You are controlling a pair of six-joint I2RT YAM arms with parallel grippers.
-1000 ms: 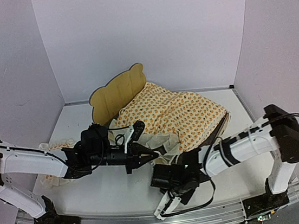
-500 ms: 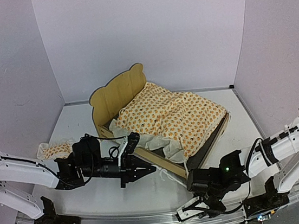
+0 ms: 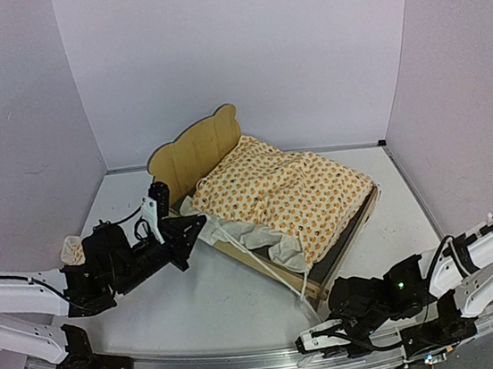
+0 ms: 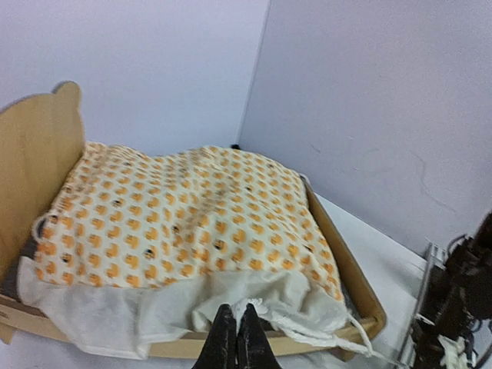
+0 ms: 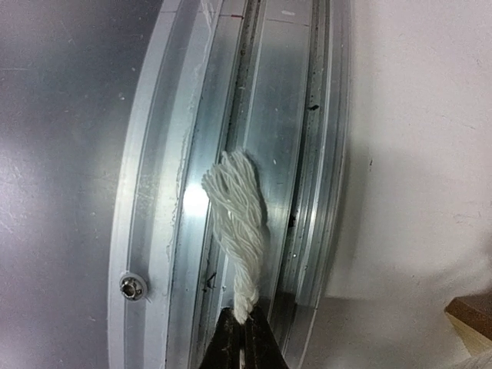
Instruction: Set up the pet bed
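the pet bed (image 3: 193, 150) is light tan, its cover (image 3: 283, 189) cream with orange dots, the tassel (image 5: 234, 207) white.

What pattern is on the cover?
The cover is cream with small orange dots; the left wrist view shows it best.

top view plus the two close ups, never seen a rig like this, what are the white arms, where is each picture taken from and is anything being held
These are two robot arms bolted at the table's near edge, each ending in a two-finger gripper. The wide picture comes from a fixed camera above and behind them. On the table stands a pet bed of light wood, with an orange-dotted mattress cover lying on it. The other two pictures come from cameras on the wrists. The left gripper is shut and faces the bed's side; I cannot tell if it pinches anything. The right gripper is shut on a white tasselled cord, over the metal rail.
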